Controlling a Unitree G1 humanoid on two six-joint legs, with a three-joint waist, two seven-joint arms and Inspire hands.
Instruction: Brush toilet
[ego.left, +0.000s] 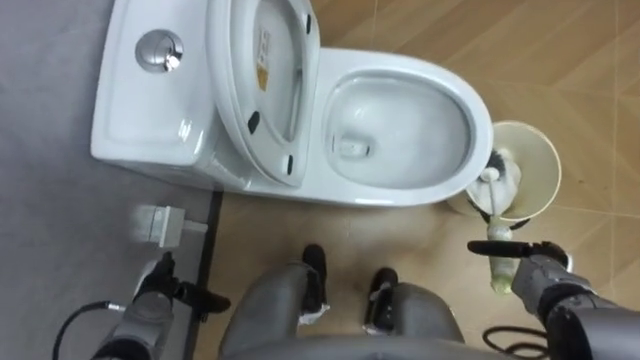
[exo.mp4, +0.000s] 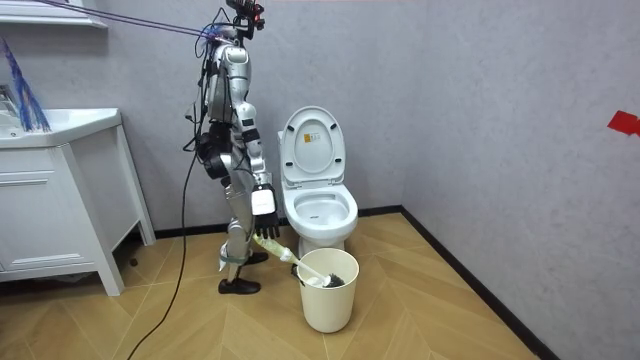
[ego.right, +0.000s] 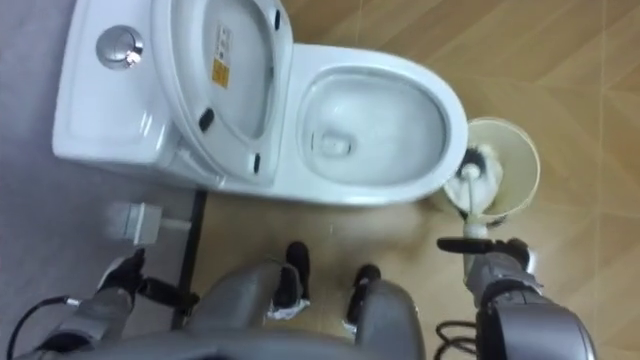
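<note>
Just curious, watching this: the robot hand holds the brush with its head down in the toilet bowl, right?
No. The right robot hand does not hold the brush yet, and its head rests in the cream bucket beside the toilet, not in the bowl, as the left eye view shows.

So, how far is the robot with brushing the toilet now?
Done: the lid stands up, and the right hand is at the brush handle. In hand: gripping the brush, whose head sits in the bucket. Left: carrying it to the bowl and scrubbing, which looks not yet begun.
</note>
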